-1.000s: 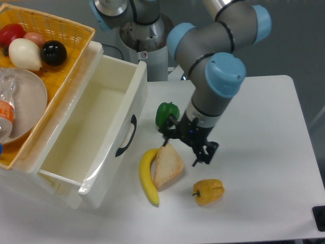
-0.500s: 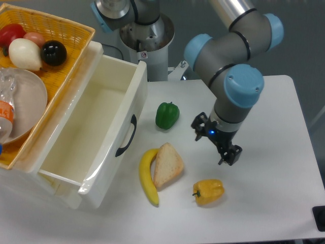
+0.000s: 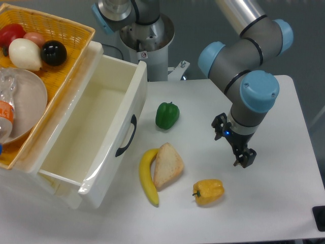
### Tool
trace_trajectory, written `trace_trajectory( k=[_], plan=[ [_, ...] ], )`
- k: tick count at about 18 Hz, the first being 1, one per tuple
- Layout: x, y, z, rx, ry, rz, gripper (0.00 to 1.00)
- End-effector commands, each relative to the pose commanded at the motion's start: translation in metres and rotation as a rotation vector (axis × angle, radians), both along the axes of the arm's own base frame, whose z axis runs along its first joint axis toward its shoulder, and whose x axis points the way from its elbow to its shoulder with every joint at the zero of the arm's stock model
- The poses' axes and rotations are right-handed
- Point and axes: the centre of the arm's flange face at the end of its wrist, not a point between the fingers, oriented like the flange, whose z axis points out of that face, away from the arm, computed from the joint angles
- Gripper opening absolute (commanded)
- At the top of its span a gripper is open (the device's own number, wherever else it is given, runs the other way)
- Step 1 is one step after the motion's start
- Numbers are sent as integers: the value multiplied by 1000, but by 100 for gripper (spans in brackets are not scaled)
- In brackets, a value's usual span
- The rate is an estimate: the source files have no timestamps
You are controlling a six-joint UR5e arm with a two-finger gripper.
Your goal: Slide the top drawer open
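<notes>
Glossy white, the top drawer (image 3: 86, 142), pulled far out of the cabinet (image 3: 30, 173) toward the table's middle, its hollow bare, its curved black handle (image 3: 127, 136) on the front face. Above the cabinet, a yellow wicker basket (image 3: 76, 35) with a black ball (image 3: 54, 53), a pale onion-like piece (image 3: 24, 54), something red (image 3: 11, 34) and a grey bowl (image 3: 23, 101). On the white table (image 3: 264, 213), near the drawer front, a green pepper (image 3: 167, 115); below it a banana (image 3: 148, 177) touching a wedge of bread (image 3: 167, 164); to the right of those, apart, a yellow pepper (image 3: 208, 191). Well apart from the drawer, over the right half of the table, the gripper (image 3: 234, 144), pointed down, nothing between its black fingers (image 3: 244, 157); fingers spread apart, apparently, though hard to judge at this angle. Above it, the grey arm with blue joint caps (image 3: 259, 90), slanting up out of the top of the view. Behind the drawer, a grey robot base (image 3: 144, 35).
</notes>
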Motion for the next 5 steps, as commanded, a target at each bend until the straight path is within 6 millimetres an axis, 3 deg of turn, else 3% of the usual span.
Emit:
trace_trajectory(
  k=[5],
  plan=[
    [-6,-7,0,0,0,15,100]
  ],
)
